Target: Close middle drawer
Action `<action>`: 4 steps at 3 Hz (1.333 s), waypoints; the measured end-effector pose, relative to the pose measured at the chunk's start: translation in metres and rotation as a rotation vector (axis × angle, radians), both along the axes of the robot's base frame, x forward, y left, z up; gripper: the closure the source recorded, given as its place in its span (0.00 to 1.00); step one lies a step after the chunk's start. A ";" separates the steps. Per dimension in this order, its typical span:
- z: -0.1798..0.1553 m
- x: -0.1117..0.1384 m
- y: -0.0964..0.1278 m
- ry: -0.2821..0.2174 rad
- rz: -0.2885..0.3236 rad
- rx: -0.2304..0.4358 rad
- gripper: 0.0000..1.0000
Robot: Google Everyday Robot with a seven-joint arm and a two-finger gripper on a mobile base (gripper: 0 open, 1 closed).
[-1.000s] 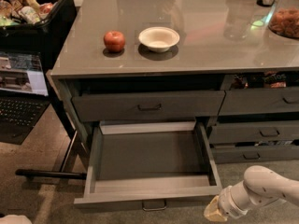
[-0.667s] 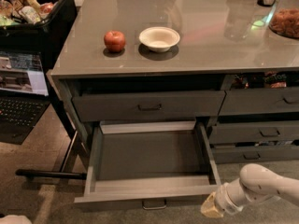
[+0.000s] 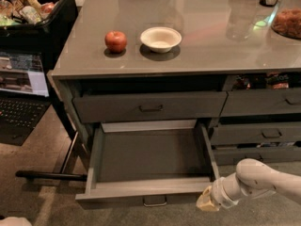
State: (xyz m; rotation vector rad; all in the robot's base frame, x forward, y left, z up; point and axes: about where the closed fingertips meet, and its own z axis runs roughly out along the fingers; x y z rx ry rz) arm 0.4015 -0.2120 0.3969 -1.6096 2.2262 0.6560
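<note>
Gripper (image 3: 207,204) – low in the view, right of centre, yellowish tip just beside the right front corner of the middle drawer (image 3: 150,192); whether it is open or closed cannot be told. White arm (image 3: 263,178) – runs from the gripper to the right edge. Middle drawer – pulled well out from the desk (image 3: 211,51), grey box showing, small metal pull (image 3: 155,201) at the centre of its front. Top drawer (image 3: 150,106) – directly above, pushed in. On the desk: red apple (image 3: 115,41), with a white bowl (image 3: 160,38) near it on the right. Laptop (image 3: 19,93) – left of the desk.
</note>
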 end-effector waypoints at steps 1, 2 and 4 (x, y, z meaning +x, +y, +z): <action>0.000 0.000 0.000 0.000 0.000 0.000 0.12; 0.008 0.022 0.009 -0.052 0.026 0.010 0.00; 0.017 0.073 0.031 -0.134 0.063 0.035 0.00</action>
